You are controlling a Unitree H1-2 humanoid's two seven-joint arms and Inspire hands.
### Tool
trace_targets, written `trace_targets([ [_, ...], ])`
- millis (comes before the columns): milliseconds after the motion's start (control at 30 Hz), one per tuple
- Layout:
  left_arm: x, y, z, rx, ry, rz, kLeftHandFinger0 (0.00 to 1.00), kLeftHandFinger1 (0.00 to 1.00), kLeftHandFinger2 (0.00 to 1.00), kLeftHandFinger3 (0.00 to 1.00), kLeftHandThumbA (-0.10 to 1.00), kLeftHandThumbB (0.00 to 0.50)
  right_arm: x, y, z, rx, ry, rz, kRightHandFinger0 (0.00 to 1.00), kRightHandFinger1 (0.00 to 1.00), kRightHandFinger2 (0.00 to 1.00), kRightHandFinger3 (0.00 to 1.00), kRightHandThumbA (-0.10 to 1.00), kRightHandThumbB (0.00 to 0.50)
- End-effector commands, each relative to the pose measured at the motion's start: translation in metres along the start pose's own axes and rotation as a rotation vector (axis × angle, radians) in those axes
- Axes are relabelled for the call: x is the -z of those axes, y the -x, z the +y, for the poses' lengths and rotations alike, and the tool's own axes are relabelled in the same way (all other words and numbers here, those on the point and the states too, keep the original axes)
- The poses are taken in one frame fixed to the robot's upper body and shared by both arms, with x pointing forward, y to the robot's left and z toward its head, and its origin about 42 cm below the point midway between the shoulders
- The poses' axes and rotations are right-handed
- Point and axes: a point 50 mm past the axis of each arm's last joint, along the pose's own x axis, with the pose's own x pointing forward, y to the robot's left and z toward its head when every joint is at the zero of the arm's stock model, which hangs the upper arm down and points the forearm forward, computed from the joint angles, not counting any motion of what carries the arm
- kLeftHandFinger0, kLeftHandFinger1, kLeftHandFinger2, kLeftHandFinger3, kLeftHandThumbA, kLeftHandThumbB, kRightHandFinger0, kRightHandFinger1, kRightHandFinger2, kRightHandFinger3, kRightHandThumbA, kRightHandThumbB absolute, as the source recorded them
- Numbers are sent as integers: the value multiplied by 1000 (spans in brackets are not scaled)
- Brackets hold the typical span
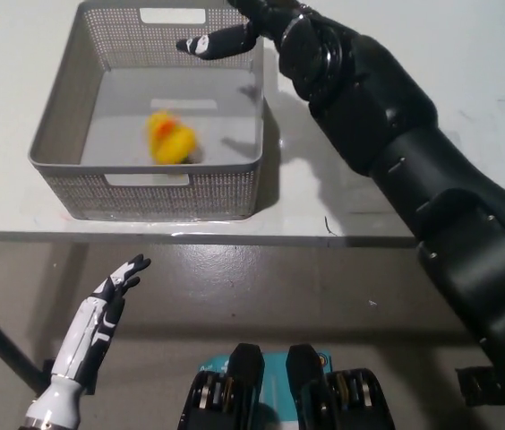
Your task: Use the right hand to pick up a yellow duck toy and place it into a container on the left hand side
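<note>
While the right hand (pixel 261 31) hovers with fingers (pixel 208 43) spread and empty above the basket (pixel 73 116), the yellow duck toy (pixel 170 139) lies below them inside it. Nothing obstructs the basket on the white surface (pixel 369 202). Left hand (pixel 105 309) rests low, fingers extended, holding nothing.

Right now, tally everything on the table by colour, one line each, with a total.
Yellow: 1, the duck, lying inside the basket.
Grey: 1, the basket.
Total: 2.
</note>
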Motion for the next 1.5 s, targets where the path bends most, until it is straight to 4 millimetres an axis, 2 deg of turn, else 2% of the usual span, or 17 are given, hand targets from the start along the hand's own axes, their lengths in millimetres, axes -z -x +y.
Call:
trace_targets([
  [0, -7, -2, 1, 20, -17, -65, 1000, 1000, 1000, 1000, 1000, 500, -14, 3, -38, 75, 18, -55, 1000, 1000, 1000, 1000, 1000, 453],
  [200, -7, -3, 0, 15, -18, -59, 1000, 1000, 1000, 1000, 1000, 500, -8, 24, -73, 197, -118, -135, 1000, 1000, 1000, 1000, 1000, 466],
  [233, -7, -4, 1, 15, -20, -59, 1000, 1000, 1000, 1000, 1000, 500, -6, 31, -83, 248, -141, -171, 1000, 1000, 1000, 1000, 1000, 433],
  [267, -7, -4, 1, 15, -25, -56, 1000, 1000, 1000, 1000, 1000, 500, -5, 41, -94, 297, -165, -210, 1000, 1000, 1000, 1000, 1000, 391],
  [367, -9, -3, 4, 10, -30, -37, 1000, 1000, 1000, 1000, 1000, 500, -4, 80, -127, 433, -240, -306, 1000, 1000, 1000, 1000, 1000, 402],
  [467, -9, -2, 7, 11, -36, -55, 1000, 1000, 1000, 1000, 1000, 500, -1, 108, -138, 507, -280, -360, 1000, 1000, 1000, 1000, 1000, 433],
  [567, -9, -3, 10, 4, -41, -68, 1000, 1000, 1000, 1000, 1000, 500, 12, 158, -139, 598, -367, -452, 1000, 1000, 1000, 1000, 1000, 380],
  [633, -8, -2, 11, -4, -37, -60, 1000, 1000, 1000, 1000, 1000, 500, 21, 195, -127, 659, -394, -486, 1000, 1000, 1000, 1000, 1000, 355],
  [700, -7, 5, 11, -9, -32, -49, 1000, 1000, 1000, 1000, 1000, 500, 26, 212, -115, 656, -434, -530, 1000, 1000, 1000, 1000, 1000, 325],
  [767, -5, 13, 13, -19, -32, -40, 1000, 1000, 1000, 1000, 1000, 500, 31, 234, -94, 645, -485, -559, 1000, 1000, 1000, 1000, 1000, 372],
  [967, -4, 21, 16, -43, -32, -13, 1000, 1000, 1000, 1000, 1000, 500, 46, 276, -48, 633, -508, -590, 1000, 1000, 1000, 1000, 1000, 377],
  [1033, -3, 24, 15, -47, -29, -5, 1000, 1000, 1000, 1000, 1000, 500, 48, 288, -35, 617, -524, -603, 1000, 1000, 1000, 1000, 1000, 333],
  [1200, 0, 43, 11, -58, -15, 13, 1000, 1000, 1000, 1000, 1000, 500, 47, 326, 32, 544, -598, -587, 1000, 1000, 1000, 1000, 1000, 315],
  [1233, 0, 45, 11, -60, -15, 15, 1000, 1000, 1000, 1000, 1000, 500, 46, 328, 36, 538, -605, -586, 1000, 1000, 1000, 1000, 1000, 315],
  [1267, 1, 47, 11, -62, -15, 20, 1000, 1000, 1000, 1000, 1000, 500, 46, 333, 49, 531, -621, -568, 1000, 1000, 1000, 1000, 1000, 344],
  [1400, 2, 49, 14, -71, -24, 32, 1000, 1000, 1000, 1000, 1000, 500, 53, 350, 103, 478, -675, -515, 1000, 1000, 1000, 1000, 1000, 348],
  [1467, 3, 49, 15, -77, -30, 25, 1000, 1000, 1000, 1000, 1000, 500, 56, 356, 121, 469, -685, -498, 1000, 1000, 1000, 1000, 1000, 316],
])
